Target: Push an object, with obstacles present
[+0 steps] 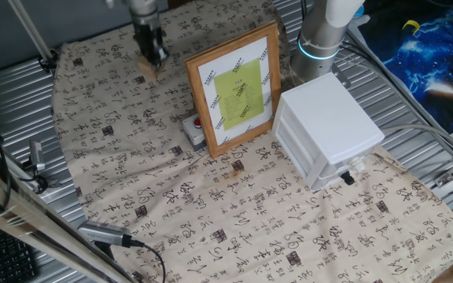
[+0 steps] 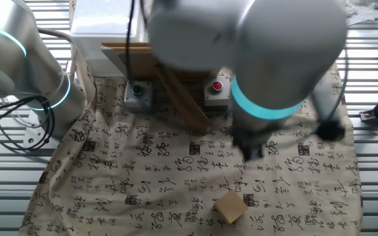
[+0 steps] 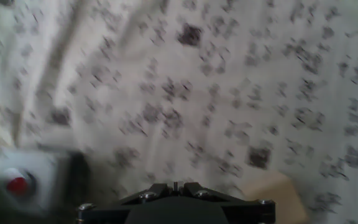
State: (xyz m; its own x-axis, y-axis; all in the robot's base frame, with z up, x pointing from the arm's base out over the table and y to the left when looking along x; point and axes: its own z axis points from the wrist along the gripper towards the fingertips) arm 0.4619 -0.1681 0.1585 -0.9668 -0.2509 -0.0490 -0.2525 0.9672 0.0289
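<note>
Wooden block sits on calligraphy-print cloth over ribbed metal table; fingers' state unclear

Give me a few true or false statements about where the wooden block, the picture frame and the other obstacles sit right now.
1. The wooden block lies on the patterned cloth. True.
2. The picture frame lies flat. False: it stands upright.
3. The grey box has a red button. True.
4. The white drawer unit is stacked on the frame. False: it stands beside it on the cloth.
5. The gripper is raised above the cloth. True.
</note>
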